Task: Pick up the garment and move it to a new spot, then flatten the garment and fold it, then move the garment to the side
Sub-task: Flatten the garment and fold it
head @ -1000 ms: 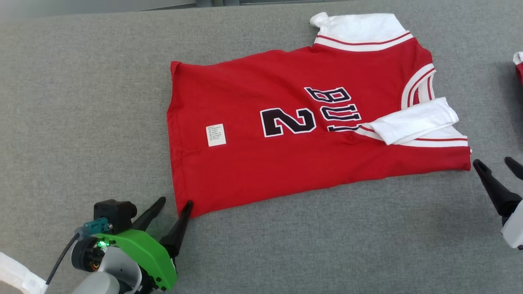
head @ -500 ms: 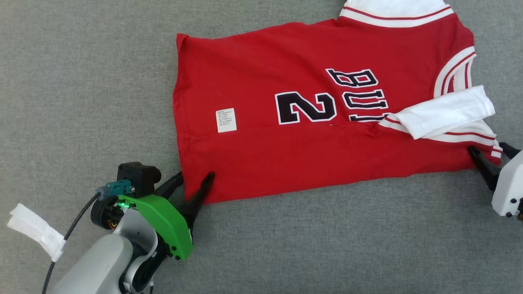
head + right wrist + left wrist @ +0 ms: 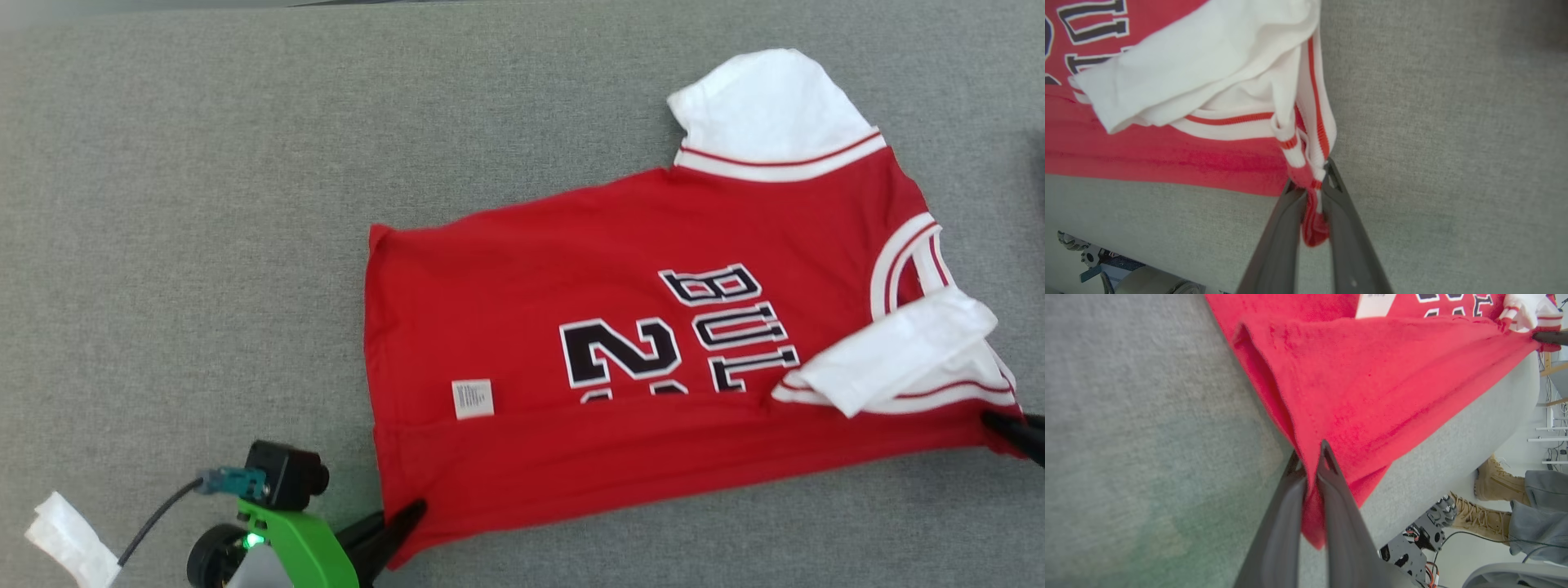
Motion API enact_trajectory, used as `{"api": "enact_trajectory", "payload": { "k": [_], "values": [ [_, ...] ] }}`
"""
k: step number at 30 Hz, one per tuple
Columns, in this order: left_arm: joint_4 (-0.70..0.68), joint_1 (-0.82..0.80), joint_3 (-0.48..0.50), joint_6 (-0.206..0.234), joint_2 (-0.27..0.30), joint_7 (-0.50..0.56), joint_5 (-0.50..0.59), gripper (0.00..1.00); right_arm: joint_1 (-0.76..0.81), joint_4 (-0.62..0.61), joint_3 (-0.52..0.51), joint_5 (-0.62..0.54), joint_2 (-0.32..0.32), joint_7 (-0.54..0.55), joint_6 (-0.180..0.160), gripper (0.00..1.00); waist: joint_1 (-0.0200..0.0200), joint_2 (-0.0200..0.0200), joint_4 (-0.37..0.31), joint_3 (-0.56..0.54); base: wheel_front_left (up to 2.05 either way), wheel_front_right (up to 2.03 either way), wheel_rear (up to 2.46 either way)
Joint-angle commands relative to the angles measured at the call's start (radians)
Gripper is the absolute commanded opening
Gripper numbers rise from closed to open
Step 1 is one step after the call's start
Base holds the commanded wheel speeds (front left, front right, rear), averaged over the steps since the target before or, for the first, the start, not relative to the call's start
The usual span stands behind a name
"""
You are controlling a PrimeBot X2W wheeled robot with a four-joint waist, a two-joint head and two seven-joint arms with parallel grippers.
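Observation:
The garment (image 3: 620, 327) is a red jersey with white sleeves and black lettering, spread on the grey table with its near edge stretched between both grippers. My left gripper (image 3: 400, 523) is shut on the near hem corner; the left wrist view shows red cloth (image 3: 1363, 384) pinched between its fingers (image 3: 1331, 482). At the right edge, my right gripper (image 3: 1008, 429) is shut on the striped shoulder corner, and the right wrist view has that trim (image 3: 1306, 163) clamped between the fingers (image 3: 1339, 192). One white sleeve (image 3: 894, 359) lies folded over the chest.
Grey felt-like table surface (image 3: 204, 245) stretches wide to the left and behind the jersey. A white tag (image 3: 65, 543) hangs off my left arm's cable. Past the table edge in the left wrist view stand a person's boots (image 3: 1490, 498) and some robot hardware (image 3: 1421, 535).
Both grippers closed on the jersey's near corners, left on the hem, right on the shoulder trim. The near edge is now taut. The grippers dragged the jersey toward the near side, so it sits lower in view.

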Motion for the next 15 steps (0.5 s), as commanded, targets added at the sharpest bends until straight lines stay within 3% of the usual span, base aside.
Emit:
{"api": "enact_trajectory", "payload": {
  "k": [1,2,3,4,5,6,11,15],
  "values": [
    [-0.024,0.033,0.001,0.022,0.027,0.014,-0.013,0.00,0.041,0.002,-0.021,0.013,-0.008,0.023,-0.002,0.00,0.0000,-0.0001,-0.006,0.003,0.00,0.00,0.00],
    [-0.044,0.048,0.010,0.041,0.036,0.010,-0.018,0.00,0.057,-0.005,-0.028,0.012,-0.010,0.034,-0.002,0.00,0.0000,-0.0001,-0.006,0.008,0.00,0.00,0.00],
    [-0.055,0.060,0.014,0.055,0.038,0.005,-0.019,0.17,0.064,-0.012,-0.033,0.002,-0.010,0.032,-0.002,0.00,0.0000,-0.0001,-0.006,0.013,0.00,0.00,0.00],
    [-0.063,0.071,0.016,0.065,0.038,-0.001,-0.015,0.46,0.065,-0.014,-0.037,-0.010,-0.005,0.022,-0.002,0.00,0.0000,-0.0001,-0.006,0.016,0.00,0.00,0.00],
    [-0.068,0.085,0.019,0.083,0.031,-0.009,-0.012,1.00,0.068,-0.018,-0.030,-0.019,0.005,0.014,-0.002,0.45,0.0000,-0.0001,-0.008,0.020,0.00,0.00,0.00],
    [-0.075,0.087,0.019,0.095,0.030,-0.015,0.001,1.00,0.067,-0.026,-0.019,-0.026,0.012,0.008,-0.002,1.00,0.0000,-0.0001,-0.010,0.023,0.00,0.00,0.00],
    [-0.118,0.076,0.032,0.196,0.088,-0.035,0.114,1.00,0.030,-0.098,-0.052,-0.053,0.002,-0.045,-0.001,1.00,0.0000,-0.0001,-0.018,0.031,0.00,0.00,0.00],
    [-0.177,-0.026,0.082,0.235,0.119,-0.038,0.174,1.00,-0.068,-0.186,-0.093,-0.064,-0.037,-0.047,-0.001,1.00,0.0000,-0.0001,-0.007,0.076,0.00,0.00,0.00]
  ]
}}
